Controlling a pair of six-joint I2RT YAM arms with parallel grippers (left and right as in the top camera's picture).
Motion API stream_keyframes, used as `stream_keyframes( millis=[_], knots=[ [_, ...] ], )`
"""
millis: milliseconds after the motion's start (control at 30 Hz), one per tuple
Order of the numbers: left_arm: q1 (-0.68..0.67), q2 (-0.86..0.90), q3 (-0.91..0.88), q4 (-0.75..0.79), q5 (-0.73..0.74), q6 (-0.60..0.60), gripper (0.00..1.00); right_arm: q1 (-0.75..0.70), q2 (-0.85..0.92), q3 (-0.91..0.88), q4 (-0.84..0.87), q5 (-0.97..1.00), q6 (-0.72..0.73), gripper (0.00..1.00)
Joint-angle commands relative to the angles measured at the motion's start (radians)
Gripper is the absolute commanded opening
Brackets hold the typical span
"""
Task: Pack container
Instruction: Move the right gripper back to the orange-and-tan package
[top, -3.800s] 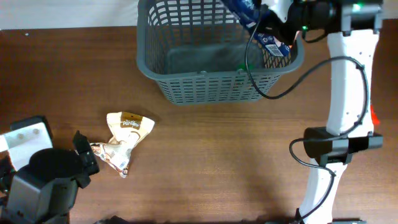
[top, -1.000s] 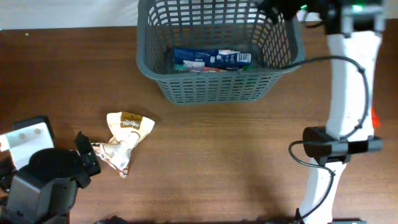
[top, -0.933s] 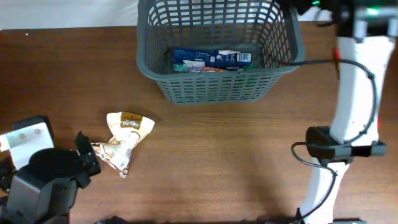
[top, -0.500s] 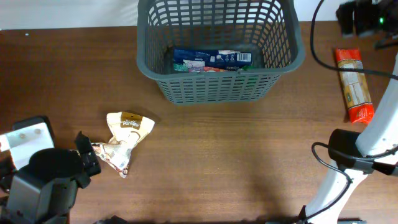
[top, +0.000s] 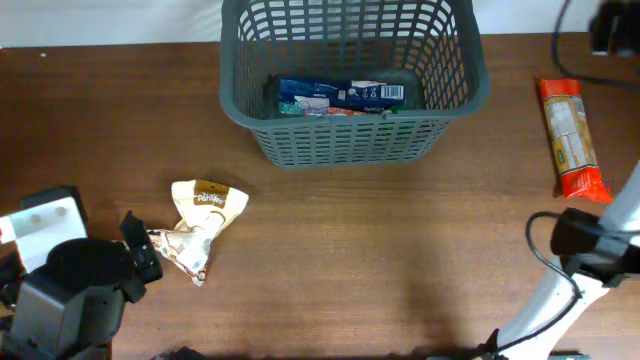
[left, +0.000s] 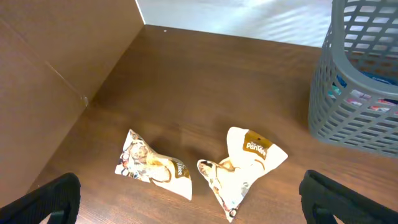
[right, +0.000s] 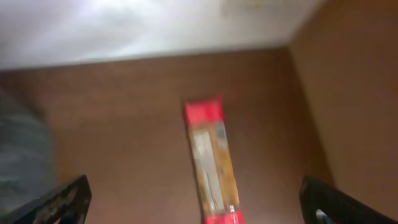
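Basket (top: 350, 145) sits upright at the far side of the table, mouth up, long axis running left-right. One blue packet (top: 340, 95) lies flat on the basket's floor. My left gripper (left: 194, 202) and right gripper (right: 199, 199) are both spread wide, holding nothing.

Risks:
- The red packet (top: 570, 140), well right of the basket, is long and lies crosswise to the basket's long axis. An off-centre pinch could let it droop and snag the rim.
- The cream packets (top: 208, 205), front-left of the basket, are crumpled and just beside each other. I could pinch both, or only loose film.
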Motion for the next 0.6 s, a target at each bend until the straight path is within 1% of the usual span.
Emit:
stream_keyframes(
  millis=[0,67,167,267,400,500,567],
  knots=[
    [-0.003,0.0,-0.001,0.0,0.003,-0.001,0.99,-0.04,0.027,-0.14,0.0,-0.01,0.039,0.99],
    [-0.003,0.0,-0.001,0.0,0.003,-0.002,0.99,-0.05,0.027,-0.211,0.008,-0.031,0.038,0.99],
    [-0.003,0.0,-0.001,0.002,0.003,-0.001,0.99,-0.056,0.028,-0.332,0.084,-0.023,0.023,0.99],
    [-0.003,0.0,-0.001,0.002,0.003,-0.001,0.99,-0.056,0.036,-0.465,0.16,-0.023,-0.074,0.99],
    [-0.003,0.0,-0.001,0.002,0.003,-0.001,0.99,-0.057,0.07,-0.546,0.116,-0.022,-0.193,0.99],
    [-0.003,0.0,-0.001,0.002,0.003,-0.001,0.99,-0.07,0.087,-0.577,0.141,0.002,-0.188,0.99],
    [-0.003,0.0,-0.001,0.002,0.003,-0.001,0.99,-0.076,0.095,-0.577,0.177,0.111,-0.146,0.99]
  ],
)
